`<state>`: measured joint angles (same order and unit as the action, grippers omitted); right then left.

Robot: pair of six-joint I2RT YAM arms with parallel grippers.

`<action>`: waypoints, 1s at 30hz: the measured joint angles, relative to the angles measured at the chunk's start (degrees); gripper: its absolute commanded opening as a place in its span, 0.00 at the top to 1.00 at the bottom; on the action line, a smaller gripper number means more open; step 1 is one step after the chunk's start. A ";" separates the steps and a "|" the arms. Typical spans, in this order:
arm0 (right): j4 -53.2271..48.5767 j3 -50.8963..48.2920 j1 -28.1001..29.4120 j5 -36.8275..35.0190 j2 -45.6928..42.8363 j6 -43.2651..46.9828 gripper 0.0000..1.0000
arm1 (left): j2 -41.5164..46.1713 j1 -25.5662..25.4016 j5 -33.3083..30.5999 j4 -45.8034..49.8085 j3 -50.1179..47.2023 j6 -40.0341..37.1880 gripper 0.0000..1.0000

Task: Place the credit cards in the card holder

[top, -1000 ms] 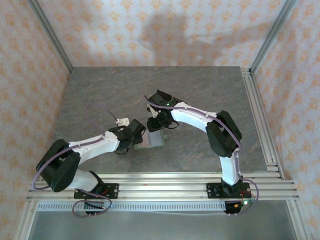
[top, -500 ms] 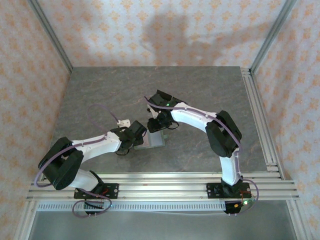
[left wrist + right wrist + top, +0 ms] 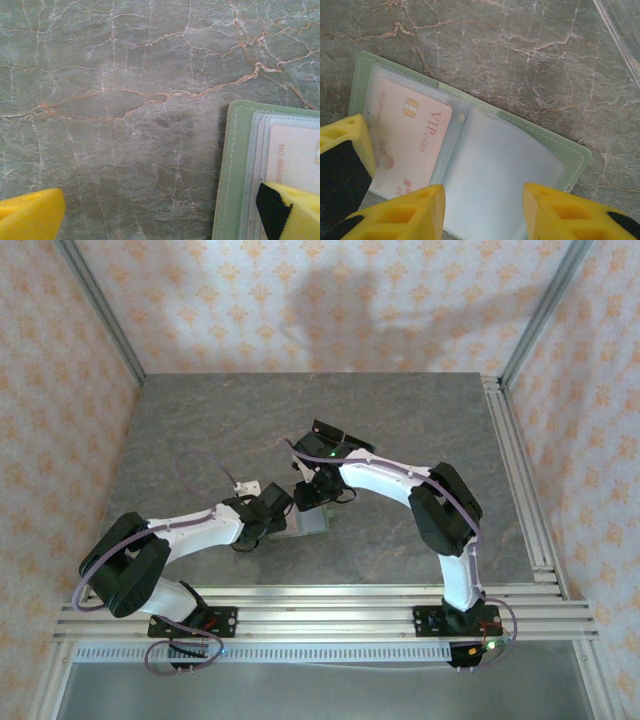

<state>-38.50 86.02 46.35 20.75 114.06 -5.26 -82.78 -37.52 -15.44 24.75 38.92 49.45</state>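
I work in a lab test booth: a stone-look bench [image 3: 200, 440], aluminium rails [image 3: 330, 600] along its near edge, wallpapered panels [image 3: 300, 300] around it.

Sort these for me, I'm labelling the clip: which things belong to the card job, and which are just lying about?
Job in hand:
- open green card holder
- VIP credit card, in one of its clear sleeves
- left tool, open
- right tool, open over the holder

Lying about:
- clear plastic edge, too little to identify
- marble-look table

Fingers [image 3: 407, 215] of your right gripper [image 3: 484, 197] hide the near edge of the card holder [image 3: 505, 160] — left of them, one corner of the credit card [image 3: 412, 135] is covered.
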 measured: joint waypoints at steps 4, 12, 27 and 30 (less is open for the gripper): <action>0.39 -1.09 0.00 -0.59 0.04 0.00 0.55 | 0.00 0.00 0.00 -0.04 -0.02 0.00 0.00; 1.42 -2.95 -0.04 -1.49 2.47 0.00 0.55 | -0.02 0.00 0.00 -0.24 -0.09 0.00 0.00; 2.75 -3.61 -0.61 -0.17 2.34 -0.04 0.56 | -0.26 0.00 0.00 -1.84 -0.79 0.20 0.00; 3.30 -4.02 -0.81 0.59 2.10 -0.35 0.56 | -0.26 0.00 0.00 -1.95 -0.83 0.20 0.00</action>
<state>-35.20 82.00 45.54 21.34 116.16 -5.61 -83.05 -37.52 -15.44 22.81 38.09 49.65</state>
